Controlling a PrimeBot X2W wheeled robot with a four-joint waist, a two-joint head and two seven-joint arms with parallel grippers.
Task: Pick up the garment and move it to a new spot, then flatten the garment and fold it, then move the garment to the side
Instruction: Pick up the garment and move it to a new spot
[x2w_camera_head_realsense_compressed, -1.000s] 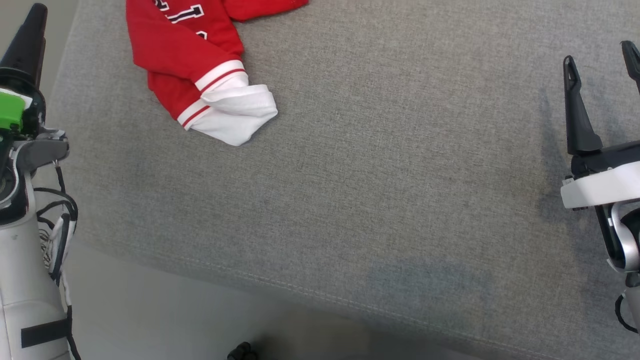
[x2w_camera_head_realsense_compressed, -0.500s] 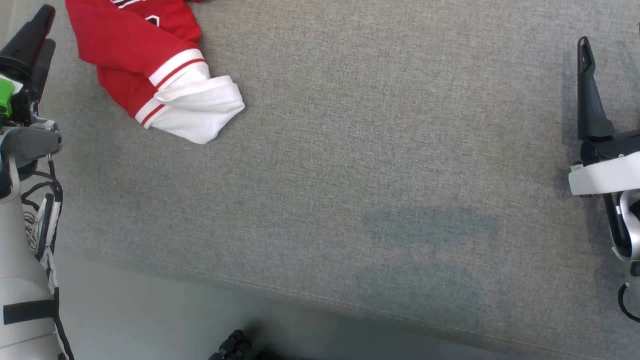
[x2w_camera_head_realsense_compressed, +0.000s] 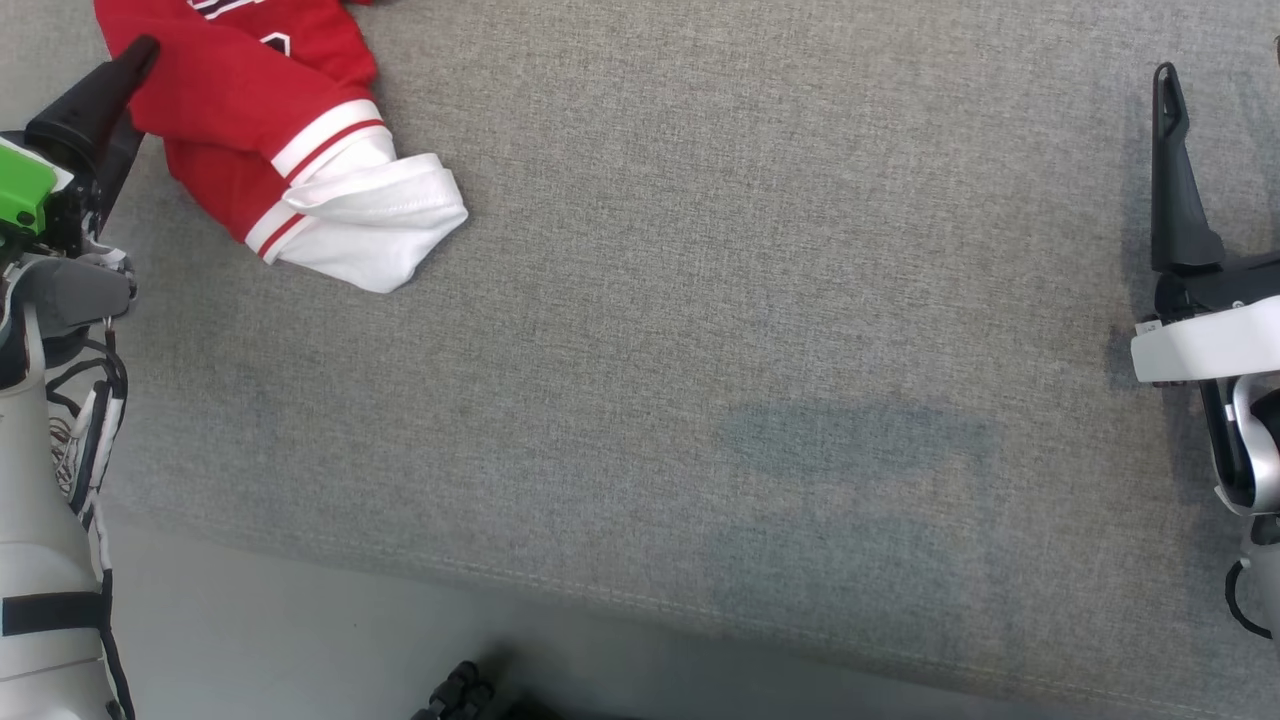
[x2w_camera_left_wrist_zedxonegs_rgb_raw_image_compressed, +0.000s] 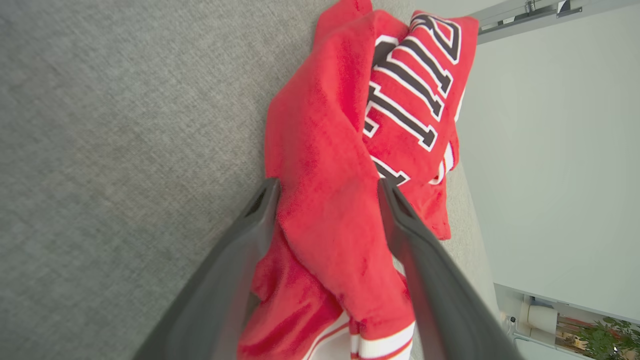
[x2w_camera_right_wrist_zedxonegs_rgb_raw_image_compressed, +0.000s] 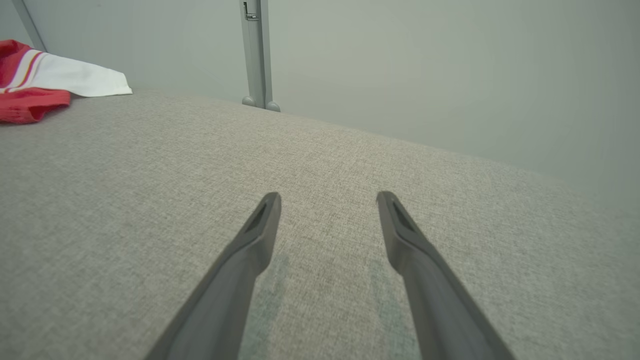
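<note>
Fingers (x2w_camera_left_wrist_zedxonegs_rgb_raw_image_compressed: 235, 260) of the left tool (x2w_camera_left_wrist_zedxonegs_rgb_raw_image_compressed: 328, 187), released at the grey cushion's (x2w_camera_head_realsense_compressed: 760, 300) left edge, straddle a red fold of the garment (x2w_camera_head_realsense_compressed: 230, 100), whose long axis runs from far left to a white cuff nearer and rightward. Its black-and-white block lettering is folded and unreadable. Right tool (x2w_camera_right_wrist_zedxonegs_rgb_raw_image_compressed: 327, 196), also released, sits well apart at the right edge, so the left arm is nearer.

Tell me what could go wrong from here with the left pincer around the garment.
1. The left pincer, open, straddles only one raised fold of the crumpled garment; closing there may lift a single layer and leave the rest dragging.
2. The garment lies close to the edge of the grey cushion; a pull that way could drop it off.
</note>
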